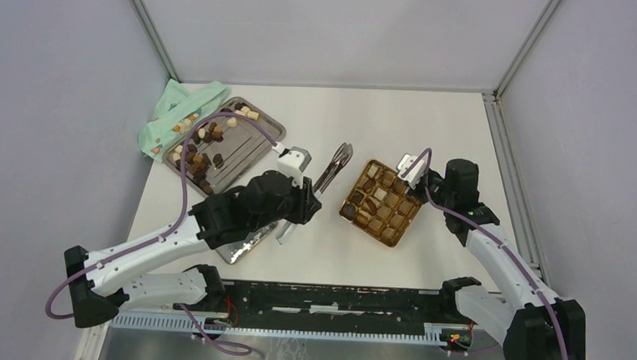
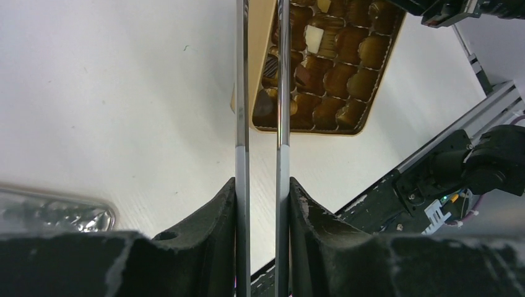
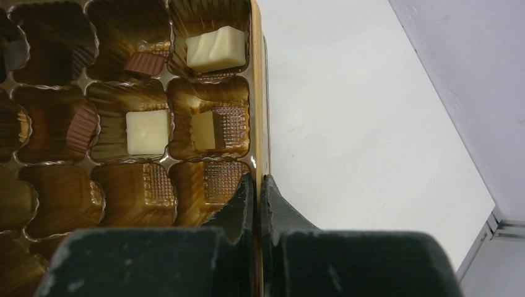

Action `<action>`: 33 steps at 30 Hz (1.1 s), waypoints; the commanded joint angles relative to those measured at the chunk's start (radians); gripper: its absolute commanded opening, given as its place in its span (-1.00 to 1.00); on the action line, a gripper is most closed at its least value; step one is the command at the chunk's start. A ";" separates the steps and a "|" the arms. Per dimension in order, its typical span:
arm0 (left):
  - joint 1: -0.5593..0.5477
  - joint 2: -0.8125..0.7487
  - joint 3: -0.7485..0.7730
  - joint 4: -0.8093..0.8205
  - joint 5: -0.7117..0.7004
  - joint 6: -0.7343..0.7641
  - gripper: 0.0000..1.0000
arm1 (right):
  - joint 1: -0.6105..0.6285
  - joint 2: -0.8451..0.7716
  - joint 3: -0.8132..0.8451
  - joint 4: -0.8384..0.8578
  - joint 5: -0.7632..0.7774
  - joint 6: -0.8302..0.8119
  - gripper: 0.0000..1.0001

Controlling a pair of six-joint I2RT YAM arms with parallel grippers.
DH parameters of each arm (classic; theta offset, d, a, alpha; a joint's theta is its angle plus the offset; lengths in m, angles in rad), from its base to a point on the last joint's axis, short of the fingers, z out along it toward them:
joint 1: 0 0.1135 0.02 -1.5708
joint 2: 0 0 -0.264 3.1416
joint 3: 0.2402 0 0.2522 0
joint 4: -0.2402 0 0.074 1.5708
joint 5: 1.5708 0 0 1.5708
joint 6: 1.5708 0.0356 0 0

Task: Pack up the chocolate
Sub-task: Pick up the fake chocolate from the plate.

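Most chocolate (image 1: 206, 132) lies on the left tray (image 1: 247, 150), my left jaws grasp the tongs (image 1: 334, 166) just beside the gold tin (image 3: 256, 93), my right jaws clench its rim, and I fear the tongs may knock it loose.

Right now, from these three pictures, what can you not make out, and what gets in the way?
Tongs: tips cut off by the top edge in the left wrist view; too small from above to show whether they hold anything.
Near tray: mostly hidden under the left arm in the top view.
Tin: left part cut off by the frame edge in the right wrist view.
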 commanded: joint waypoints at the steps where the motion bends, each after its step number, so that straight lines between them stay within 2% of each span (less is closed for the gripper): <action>1: -0.004 -0.044 -0.007 -0.018 -0.065 -0.047 -0.28 | 0.002 -0.026 0.006 0.089 -0.002 0.006 -1.00; 6: -0.004 -0.069 -0.020 -0.045 -0.087 -0.049 -0.28 | 0.001 -0.047 -0.004 0.103 0.015 0.011 -1.00; 10: -0.004 -0.083 -0.022 -0.067 -0.107 -0.046 -0.28 | -0.008 0.003 0.018 0.078 -0.013 0.035 -1.00; 17: -0.005 -0.094 -0.033 -0.097 -0.144 -0.040 -0.28 | -0.074 0.174 0.077 0.029 -0.087 0.173 -1.00; 24: -0.003 -0.085 -0.041 -0.121 -0.163 -0.034 -0.26 | -0.139 0.392 0.120 0.013 -0.065 0.352 -0.98; 28: -0.002 -0.059 -0.044 -0.133 -0.171 -0.026 -0.25 | -0.152 0.459 0.131 0.004 -0.038 0.388 -0.75; 30: -0.002 -0.050 -0.044 -0.140 -0.180 -0.024 -0.25 | -0.159 0.463 0.134 -0.004 -0.053 0.384 -0.56; 33: 0.000 -0.055 -0.049 -0.156 -0.212 -0.031 -0.25 | -0.185 0.434 0.166 -0.060 -0.117 0.328 -0.16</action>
